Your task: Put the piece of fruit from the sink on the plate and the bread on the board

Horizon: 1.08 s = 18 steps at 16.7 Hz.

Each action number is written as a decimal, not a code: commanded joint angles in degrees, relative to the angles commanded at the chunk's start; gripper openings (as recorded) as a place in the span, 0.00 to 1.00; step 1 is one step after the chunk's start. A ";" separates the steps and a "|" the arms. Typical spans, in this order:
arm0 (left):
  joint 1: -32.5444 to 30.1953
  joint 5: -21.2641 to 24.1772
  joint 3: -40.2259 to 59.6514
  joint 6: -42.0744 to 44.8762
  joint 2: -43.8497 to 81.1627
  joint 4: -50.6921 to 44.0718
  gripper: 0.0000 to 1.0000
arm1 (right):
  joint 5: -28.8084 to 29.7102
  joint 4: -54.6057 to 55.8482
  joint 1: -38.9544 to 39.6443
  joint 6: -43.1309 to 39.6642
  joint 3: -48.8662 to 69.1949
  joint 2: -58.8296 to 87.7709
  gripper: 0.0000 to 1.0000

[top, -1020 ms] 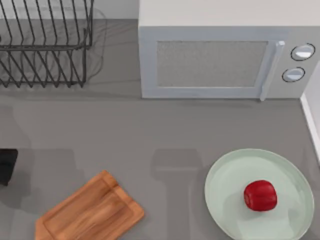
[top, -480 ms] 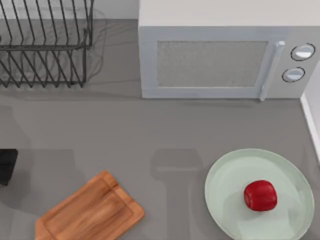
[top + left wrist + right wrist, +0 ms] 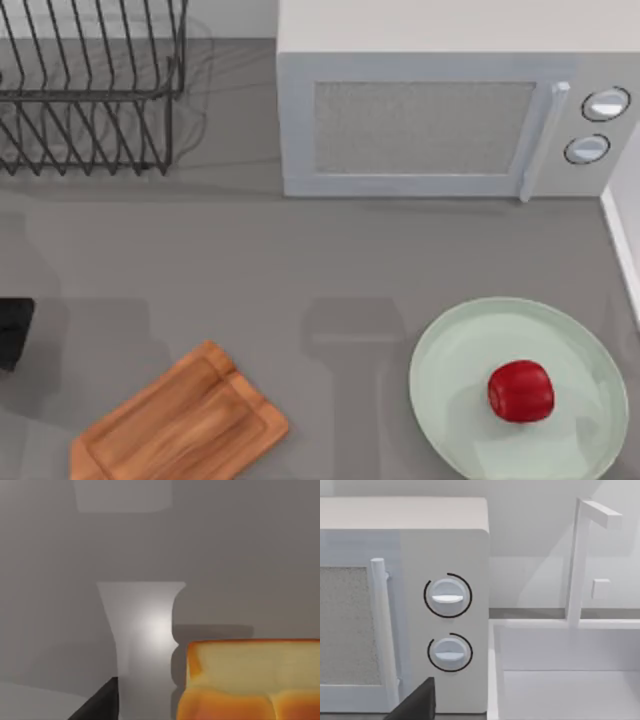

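Observation:
The red piece of fruit point(image 3: 521, 391) lies on the mint-green plate point(image 3: 450, 350) at the front right of the table. The wooden board point(image 3: 180, 420) lies bare at the front left, turned at an angle. The golden bread point(image 3: 250, 680) rests on the grey surface in the left wrist view, close to my left gripper point(image 3: 97, 705) and apart from its dark edge. A dark part of my left arm point(image 3: 12, 332) sits at the table's left edge. My right gripper point(image 3: 415, 702) faces the microwave and the white sink point(image 3: 560, 680), away from the plate.
A white microwave point(image 3: 420, 120) stands at the back, door shut. A wire dish rack point(image 3: 90, 90) is at the back left. The sink's rim point(image 3: 625, 250) runs along the right edge, with a faucet point(image 3: 580, 560) behind it.

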 joint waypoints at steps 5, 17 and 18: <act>0.00 0.00 0.00 0.00 0.00 0.00 0.00 | 0.00 0.00 0.00 0.00 0.00 0.00 1.00; -0.20 0.37 8.12 -0.13 -5.79 -12.78 0.00 | 0.00 0.00 0.00 0.00 0.00 0.00 1.00; -0.22 0.37 9.70 -0.17 -6.79 -15.53 0.00 | 0.00 0.00 0.00 0.00 0.00 0.00 1.00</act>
